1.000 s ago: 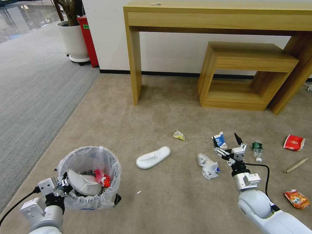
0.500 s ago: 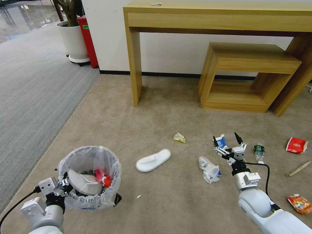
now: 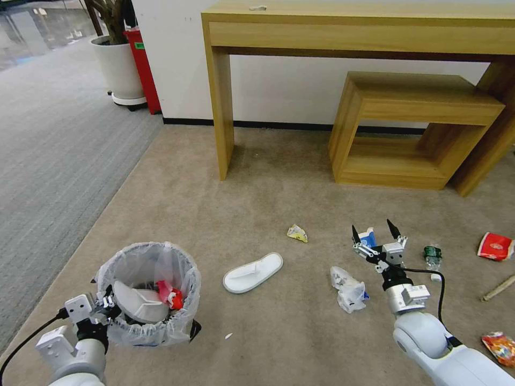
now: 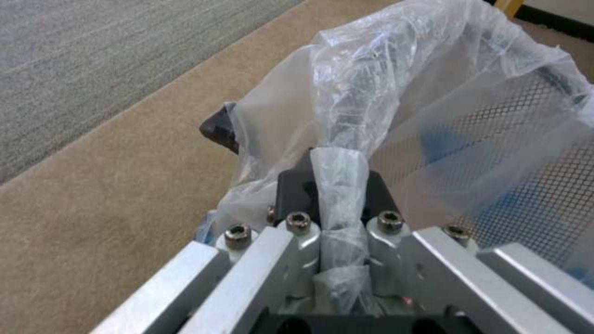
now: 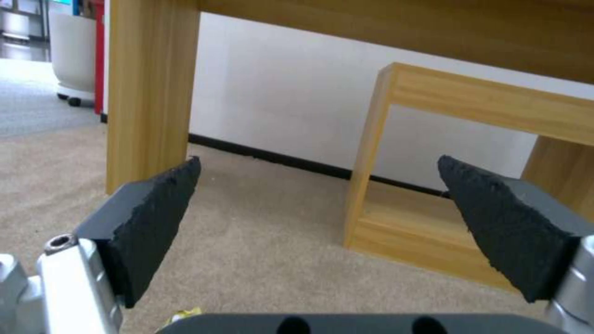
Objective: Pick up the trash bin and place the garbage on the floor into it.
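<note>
Down at the robot's left, the left end effector (image 3: 107, 308) is clenched on the near rim of the trash bin (image 3: 147, 292) — in the left wrist view its fingers (image 4: 303, 232) pinch a fold of the whitish liner between them. Whether the bin rests on the floor (image 3: 204, 214) or hangs just above it I cannot tell. Inside lie a white slipper (image 3: 137, 305) and a red wrapper (image 3: 169, 295).

The right end effector (image 3: 375, 233) hangs released, jaws spread wide, with the blue-white carton (image 3: 368, 237) showing between its black tips in the head view. Litter is scattered over the beige carpet around it: a slipper (image 3: 252, 272) between the two arms, a crumpled white wad (image 3: 348, 289) just left of the right arm, a small yellowish scrap (image 3: 296, 233) farther left, and to its right the green-label bottle (image 3: 432, 256), another red wrapper (image 3: 496, 245), a wooden stick (image 3: 499, 288) and an orange packet (image 3: 498, 347).
</note>
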Robot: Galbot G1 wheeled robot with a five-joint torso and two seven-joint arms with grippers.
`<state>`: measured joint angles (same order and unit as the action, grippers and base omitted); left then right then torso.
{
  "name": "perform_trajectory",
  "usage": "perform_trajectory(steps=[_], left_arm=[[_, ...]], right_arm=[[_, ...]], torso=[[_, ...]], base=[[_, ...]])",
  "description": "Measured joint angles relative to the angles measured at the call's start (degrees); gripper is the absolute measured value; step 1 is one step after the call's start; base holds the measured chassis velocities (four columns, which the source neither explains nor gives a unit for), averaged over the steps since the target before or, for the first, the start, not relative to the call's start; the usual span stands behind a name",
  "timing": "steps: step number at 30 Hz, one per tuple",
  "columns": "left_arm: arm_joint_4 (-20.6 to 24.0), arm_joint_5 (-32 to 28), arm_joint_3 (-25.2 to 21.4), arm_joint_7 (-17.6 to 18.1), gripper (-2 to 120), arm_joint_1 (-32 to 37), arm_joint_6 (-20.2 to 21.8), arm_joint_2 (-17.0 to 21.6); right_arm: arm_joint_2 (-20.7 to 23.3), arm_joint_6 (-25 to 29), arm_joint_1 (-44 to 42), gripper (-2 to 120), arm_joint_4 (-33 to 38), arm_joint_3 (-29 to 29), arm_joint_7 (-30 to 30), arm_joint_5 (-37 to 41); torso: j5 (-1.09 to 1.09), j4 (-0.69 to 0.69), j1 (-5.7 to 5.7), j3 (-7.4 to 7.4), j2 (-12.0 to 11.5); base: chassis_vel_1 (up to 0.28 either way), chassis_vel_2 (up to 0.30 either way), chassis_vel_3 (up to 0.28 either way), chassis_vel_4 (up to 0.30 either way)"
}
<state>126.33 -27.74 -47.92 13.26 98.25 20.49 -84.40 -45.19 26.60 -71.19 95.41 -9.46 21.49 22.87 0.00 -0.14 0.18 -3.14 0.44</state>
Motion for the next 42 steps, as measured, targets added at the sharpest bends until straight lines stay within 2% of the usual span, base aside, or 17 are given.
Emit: perform_trajectory(steps=[10, 18, 25, 28, 34, 38, 42], left_arm=[[-0.9, 0.0, 0.0, 0.0, 3, -0.5, -0.1, 0.2], [-1.7, 0.0, 0.3, -0.1, 3, -0.9, -0.2, 0.2], [-2.7, 0.4, 0.8, -0.2, 3, -1.5, -0.4, 0.1], [-3.1, 0.7, 1.0, -0.3, 3, -1.6, -0.7, 0.0], [-3.5, 0.8, 1.1, -0.3, 3, -1.9, -1.1, -0.3], [-4.0, 1.0, 1.2, -0.4, 3, -2.1, -1.3, -0.5], [-4.8, 1.3, 1.5, -0.5, 3, -2.8, -1.7, -0.6]], right_arm=[[2.7, -2.5, 1.0, 100, 0.3, 1.3, -1.2, 5.4], [4.5, -3.8, 0.6, 100, 0.7, 1.0, -1.9, 6.1], [8.4, -7.8, -1.2, 100, 1.4, 0.3, -2.1, 8.9], [11.9, -12.3, -2.1, 100, 2.0, 1.2, -4.2, 13.4], [14.8, -15.4, -1.0, 100, -0.1, 4.6, -5.3, 14.1], [17.1, -17.6, -2.0, 100, -0.8, 6.0, -4.7, 15.9], [20.5, -21.1, -5.3, 100, -0.7, 6.4, -0.6, 17.6]], torso=[[0.00, 0.00, 0.00, 0.00, 0.0], [0.01, 0.01, 0.00, 0.00, 0.0], [0.00, 0.00, 0.00, 0.00, 0.0], [0.01, 0.00, 0.00, 0.00, 0.0], [0.01, 0.02, 0.00, 0.00, 0.0], [0.01, 0.01, 0.00, 0.00, 0.0], [0.00, 0.00, 0.00, 0.00, 0.0]], base=[[-0.046, 0.049, 0.045, -0.034], [0.000, 0.000, 0.000, 0.000], [0.000, 0.000, 0.000, 0.000], [0.000, 0.000, 0.000, 0.000], [0.000, 0.000, 0.000, 0.000], [0.000, 0.000, 0.000, 0.000], [0.000, 0.000, 0.000, 0.000]])
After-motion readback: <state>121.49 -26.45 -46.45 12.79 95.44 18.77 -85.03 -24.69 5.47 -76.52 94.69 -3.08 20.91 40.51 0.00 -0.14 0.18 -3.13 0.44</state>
